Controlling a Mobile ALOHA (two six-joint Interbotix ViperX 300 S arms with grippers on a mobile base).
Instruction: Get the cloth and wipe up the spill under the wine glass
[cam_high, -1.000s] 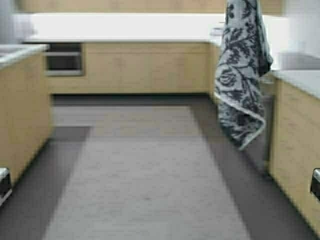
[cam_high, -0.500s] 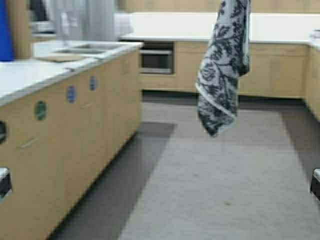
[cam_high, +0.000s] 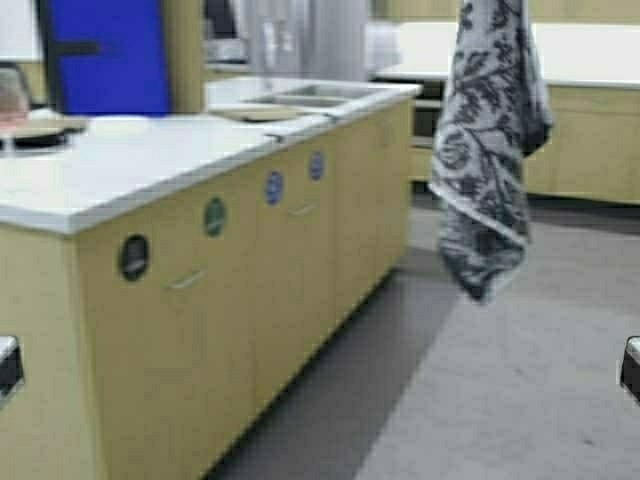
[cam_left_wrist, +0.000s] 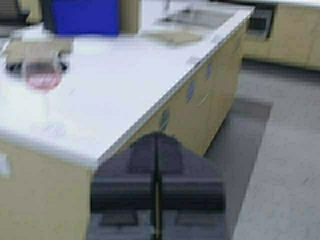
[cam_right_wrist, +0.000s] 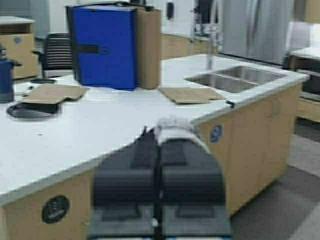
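Navy floral cloth (cam_high: 487, 150) hangs limp from right tool (cam_right_wrist: 159, 131), pinched shut on its top edge, carried high, presumably to clear the floor; left tool (cam_left_wrist: 156, 165) closed, empty; wine glass (cam_left_wrist: 42, 75) stands on white desk (cam_left_wrist: 115, 95).

The bench (cam_right_wrist: 75, 145) is a long white-topped island with pale wood cabinet fronts bearing round stickers. A sink (cam_right_wrist: 235, 77) is set into its far end. Beside the sink lies a flat brown sheet (cam_right_wrist: 190, 94); farther from the sink stands a blue box (cam_right_wrist: 102, 47), with a second brown sheet (cam_right_wrist: 52, 92) and a dark round plate (cam_right_wrist: 30, 111) beyond it. The wine glass (cam_left_wrist: 42, 75), holding pink liquid, stands on the bench well apart from the sink.
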